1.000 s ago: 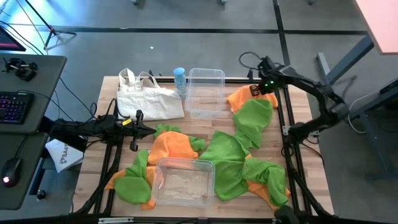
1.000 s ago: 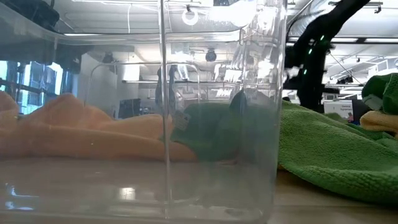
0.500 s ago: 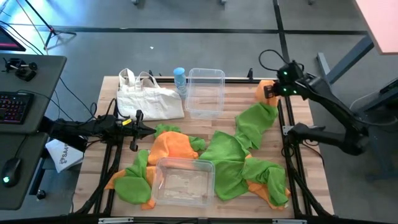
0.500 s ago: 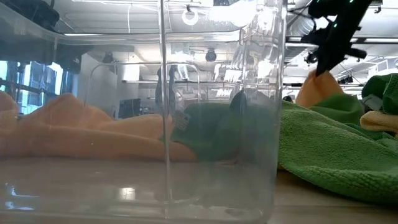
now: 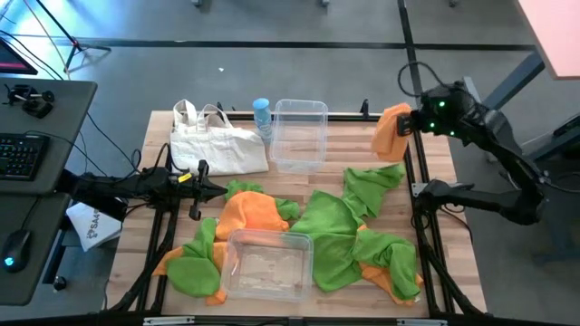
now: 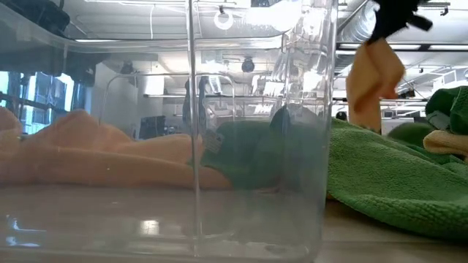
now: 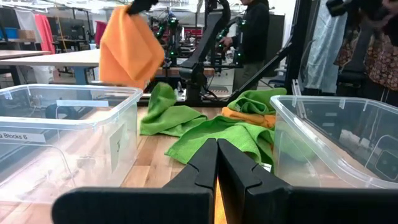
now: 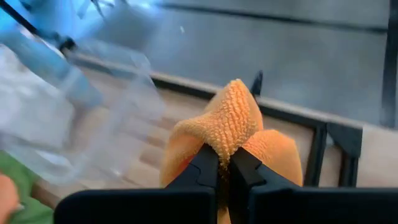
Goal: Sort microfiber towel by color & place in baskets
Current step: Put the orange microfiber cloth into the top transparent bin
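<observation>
My right gripper (image 5: 410, 125) is raised over the table's far right corner, shut on an orange towel (image 5: 391, 132) that hangs clear of the table, also seen in the low view (image 6: 374, 82) and left wrist view (image 7: 129, 47). A green towel (image 5: 370, 182) lies below it on the wood. More orange and green towels (image 5: 317, 231) lie heaped around the near clear basket (image 5: 267, 263). The far clear basket (image 5: 299, 136) stands at the far edge. My left gripper (image 5: 201, 190) rests shut at the table's left side, touching nothing. My right gripper pinches a bunched fold of the orange towel (image 8: 231, 127) between its two fingers (image 8: 205, 167). The towel is lifted clear of the table and hangs slack below the fingers (image 6: 369, 91).
A white canvas tote bag (image 5: 216, 142) and a pale blue bottle (image 5: 262, 116) sit at the far left of the table. A black frame rail (image 5: 415, 172) runs along the right edge. A person stands in the room beyond (image 7: 254, 34).
My right gripper has risen and swung toward the table's right far corner, carrying the orange towel up off the green towel. The orange towel, first lying on the table by the far basket, now hangs lifted clear. The green towel stayed on the table.
</observation>
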### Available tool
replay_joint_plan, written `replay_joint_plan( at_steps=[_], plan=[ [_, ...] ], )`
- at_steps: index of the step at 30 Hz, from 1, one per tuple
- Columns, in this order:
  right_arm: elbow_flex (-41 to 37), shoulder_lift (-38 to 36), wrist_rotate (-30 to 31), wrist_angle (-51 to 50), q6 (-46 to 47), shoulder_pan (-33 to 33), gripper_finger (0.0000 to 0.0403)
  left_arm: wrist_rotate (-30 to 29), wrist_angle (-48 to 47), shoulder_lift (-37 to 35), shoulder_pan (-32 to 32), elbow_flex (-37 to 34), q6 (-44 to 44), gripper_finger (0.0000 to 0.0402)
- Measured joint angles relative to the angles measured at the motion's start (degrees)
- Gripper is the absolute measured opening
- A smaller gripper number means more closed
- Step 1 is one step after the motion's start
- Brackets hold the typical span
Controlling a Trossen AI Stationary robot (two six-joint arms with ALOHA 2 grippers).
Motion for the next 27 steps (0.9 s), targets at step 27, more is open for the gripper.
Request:
replay_joint_plan(
  at_steps=[27],
  plan=[
    [39.6, 39.0, -2.2, 7.6, -16.4, 17.2, 0.0, 0.0, 0.0, 0.0, 0.0, 0.0, 0.0, 0.0]
  ],
)
